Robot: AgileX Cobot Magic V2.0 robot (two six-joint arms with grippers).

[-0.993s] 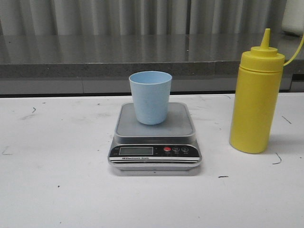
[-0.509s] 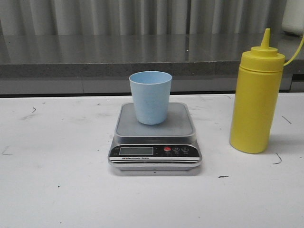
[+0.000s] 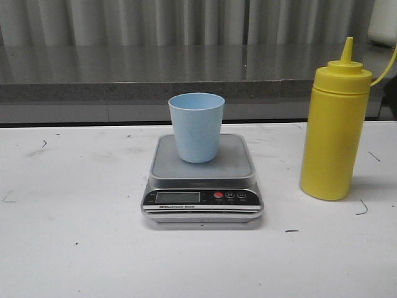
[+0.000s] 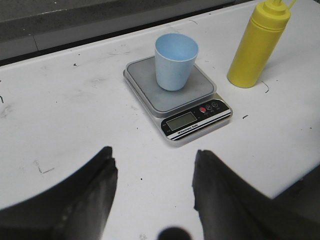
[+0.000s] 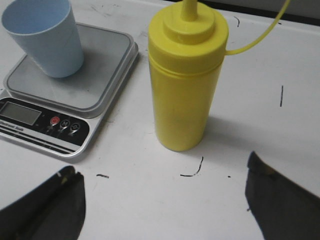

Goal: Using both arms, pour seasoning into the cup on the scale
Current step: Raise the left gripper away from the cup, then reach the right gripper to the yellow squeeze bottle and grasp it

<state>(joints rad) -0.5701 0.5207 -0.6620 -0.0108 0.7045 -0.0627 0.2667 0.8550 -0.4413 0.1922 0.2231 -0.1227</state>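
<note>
Seasoning: one yellow squeeze bottle (image 3: 335, 130), upright on the white table (image 3: 74, 248), to the robot's right of the scale and apart from it; pointed nozzle cap on top, thin tethered tip cover arcing off to the side. One pale blue cup (image 3: 196, 126) stands upright on the grey platform of the one digital scale (image 3: 202, 180), slightly toward the platform's rear; as far as the wrist views see into it, the cup shows only pale blue inside. Scale front panel: one small display, one red button (image 3: 218, 195), two dark buttons beside it; display digits not legible. Table surface carries several small dark scuff marks. Behind the table, one grey counter ledge (image 3: 124, 71) and a ribbed wall. Grippers counted: two, only the right one partly visible in the front view, at its right edge. Left gripper (image 4: 152, 187) hangs above bare table on the near side of the scale, looking toward it, well short of the cup; its two dark fingers (image 4: 100, 185) are spread apart with white table showing between them, holding nothing. Right gripper (image 5: 165, 197) is aimed at the bottle from the near side, its two fingers (image 5: 272, 192) set wide, one at each lower corner of the view, with the bottle's base lying beyond the gap between them; no contact with the bottle, nothing held.
</note>
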